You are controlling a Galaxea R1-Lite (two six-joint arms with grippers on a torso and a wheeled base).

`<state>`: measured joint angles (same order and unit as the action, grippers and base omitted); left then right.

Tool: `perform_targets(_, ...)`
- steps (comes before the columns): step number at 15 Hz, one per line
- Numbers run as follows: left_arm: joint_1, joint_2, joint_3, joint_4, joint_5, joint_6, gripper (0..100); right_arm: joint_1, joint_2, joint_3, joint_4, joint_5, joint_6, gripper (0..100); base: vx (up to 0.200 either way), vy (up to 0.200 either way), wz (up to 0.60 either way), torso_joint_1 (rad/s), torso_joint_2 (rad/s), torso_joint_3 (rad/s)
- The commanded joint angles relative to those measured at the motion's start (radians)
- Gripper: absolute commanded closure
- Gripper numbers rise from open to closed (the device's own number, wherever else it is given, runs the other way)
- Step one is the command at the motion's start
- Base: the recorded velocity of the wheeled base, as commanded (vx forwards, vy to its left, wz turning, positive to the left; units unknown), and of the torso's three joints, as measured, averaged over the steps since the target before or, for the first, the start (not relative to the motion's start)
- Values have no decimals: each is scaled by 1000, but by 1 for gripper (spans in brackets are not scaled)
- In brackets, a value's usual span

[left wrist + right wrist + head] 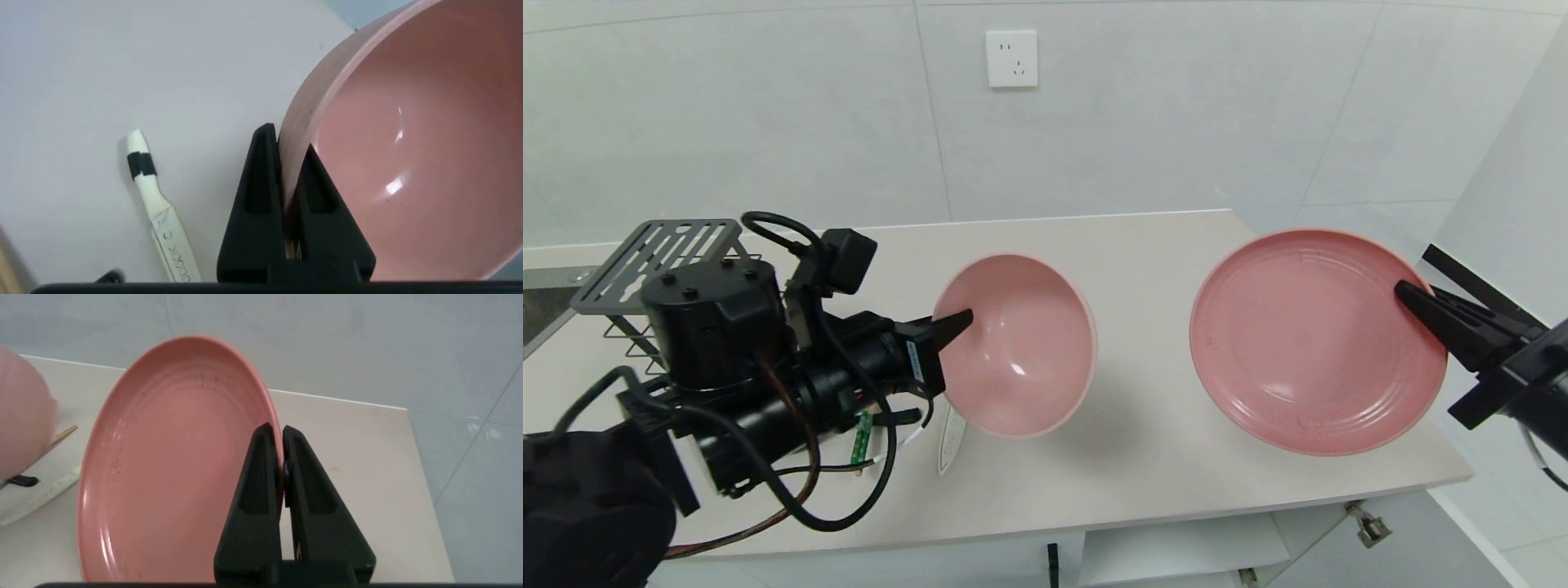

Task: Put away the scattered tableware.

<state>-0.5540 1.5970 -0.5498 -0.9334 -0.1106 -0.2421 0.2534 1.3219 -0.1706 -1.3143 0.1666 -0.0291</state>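
Nearest, set back from the front edge of the pale beige countertop [1143, 482], a flat white utensil with a black band near one end [950, 445] lies on the surface, just under the bowl's lower rim. In the left wrist view the same utensil [159, 216] rests beside the gripper, apart from it.

Above it, the left gripper [960, 320] is closed tight on the rim of a glossy round pink bowl [1021, 347]. One black finger sits inside the wall and the other outside, as the left wrist view shows [286, 159]. The bowl [409, 139] is tipped on its side with its opening facing the head camera. It is held up off the counter, with its shadow on the surface below.

To the right, the right gripper [1406, 292] pinches the rim of a wide, ridged pink plate [1307, 343], its fingers nearly together with only the plate's edge between them [278, 439]. The plate [163, 457] is tilted steeply and raised over the counter's right end, well apart from the bowl.

Farther back on the left, a black slotted metal rack [662, 253] stands on the counter behind the left arm. Beyond everything, a white socket plate [1012, 58] sits on the grey tiled wall [1176, 106].
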Motion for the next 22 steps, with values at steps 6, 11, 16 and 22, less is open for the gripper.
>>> perform_targets(6,5,-267,166,-24,-4,1,100,-36,-4,42,-10,1,0,100,0,0,0,0,0,0)
perform_targets(11,72,-364,238,-25,-3,30,100,-71,-84,56,-2,7,9,100,0,0,0,0,0,0)
perform_targets(16,59,-506,320,10,-4,17,100,-97,-124,71,-13,51,21,100,0,0,0,0,0,0)
perform_targets(22,55,-600,441,-4,3,17,100,-52,-136,80,-14,47,6,100,0,0,0,0,0,0)
